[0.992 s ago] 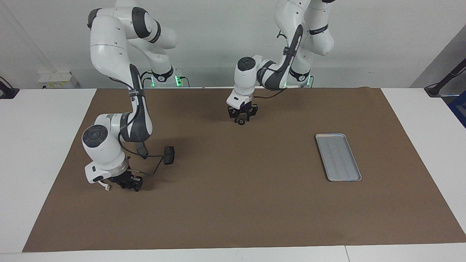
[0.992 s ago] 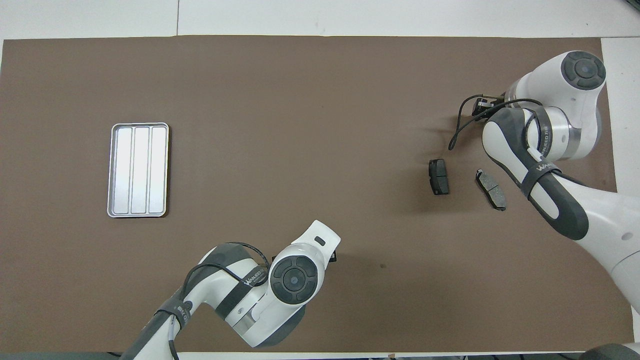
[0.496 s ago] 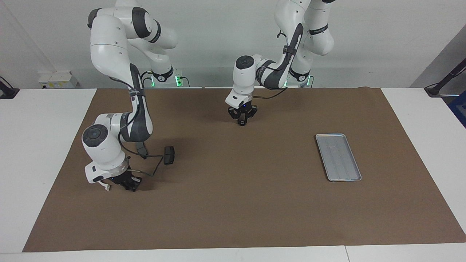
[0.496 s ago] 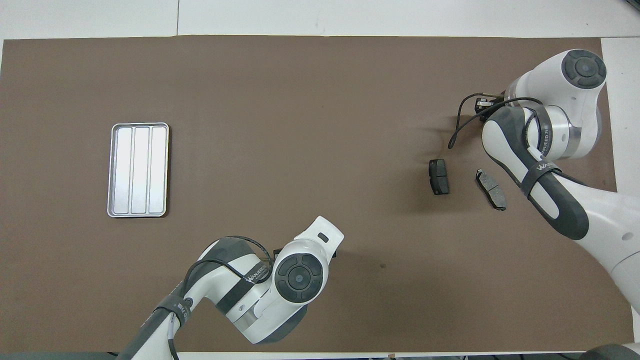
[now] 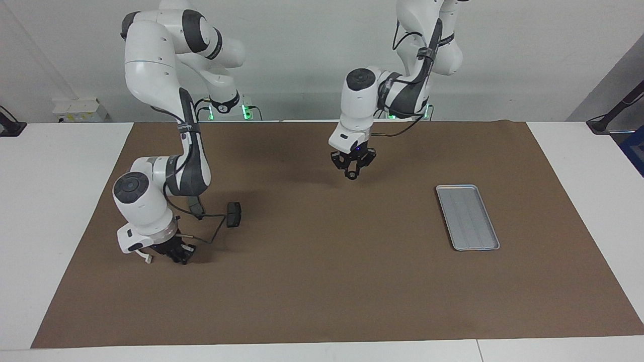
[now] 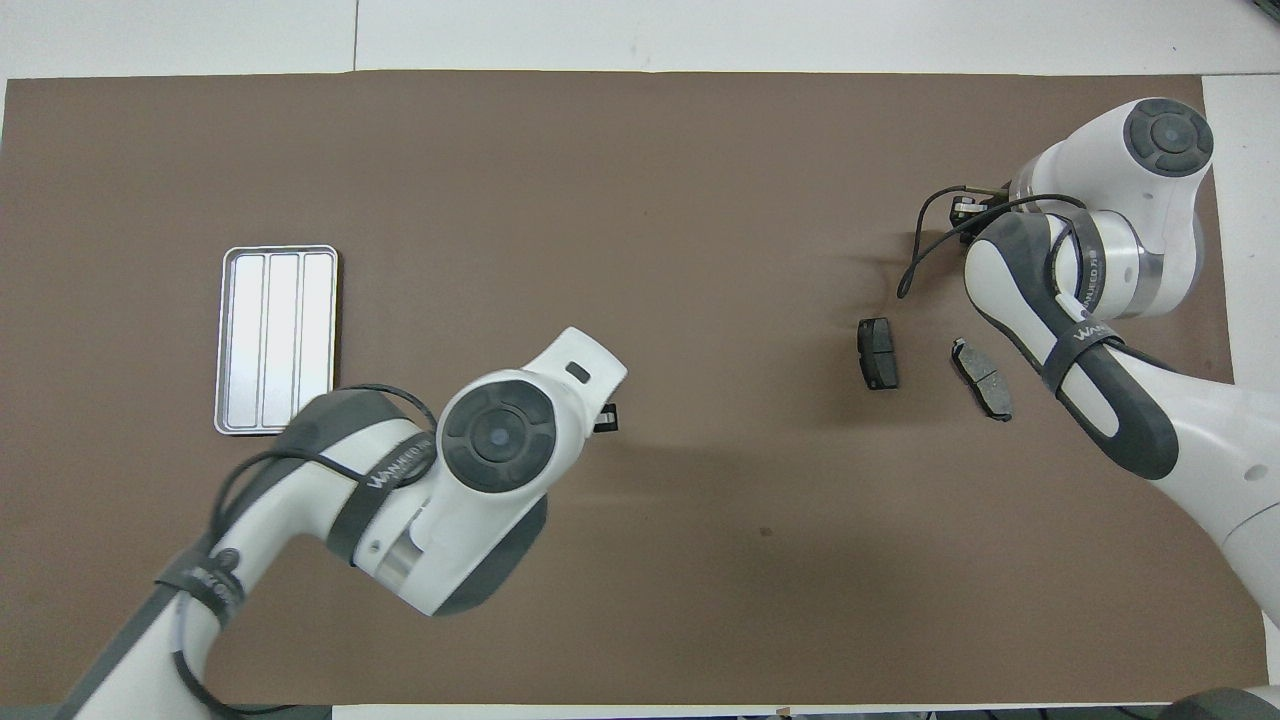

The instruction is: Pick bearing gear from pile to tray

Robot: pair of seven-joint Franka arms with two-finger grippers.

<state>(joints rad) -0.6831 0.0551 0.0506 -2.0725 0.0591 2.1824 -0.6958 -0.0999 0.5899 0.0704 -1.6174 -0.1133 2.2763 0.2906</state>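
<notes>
Grips small dark round piece (image 5: 350, 175), prob. the bearing gear, in tips of left gripper (image 5: 351, 171), closed on it as far as facing view shows. Hangs over bare stretch of brown rectangular mat (image 5: 322, 281) mid-table, between pile and tray, well apart from both. In overhead view shows only a black tip (image 6: 605, 418) under white wrist. Leaves flat rectangular silver-grey metal tray (image 5: 455, 187) w/ low rim and lengthwise ribs at left arm's end of table, no part in it yet. Leaves two dark grey brake-pad-like plates (image 6: 878, 352) (image 6: 982, 378) lying side by side, apart, at right arm's end. Keeps right gripper (image 5: 178, 254) low at mat beside the pile, waiting; grip state there: can't tell. Vs half a sec ago: has swung left gripper further in over table and a little toward tray end, wrist now close to tray corner in overhead view (image 6: 280, 249), arm lifted higher, same round piece at tips. Means transport leg under way, pick prob. done, abt halfway; still needs rest of travel over tray, lowering, release. No change w/ right arm, plates or tray. Risk: small part slipping from tips en route.
</notes>
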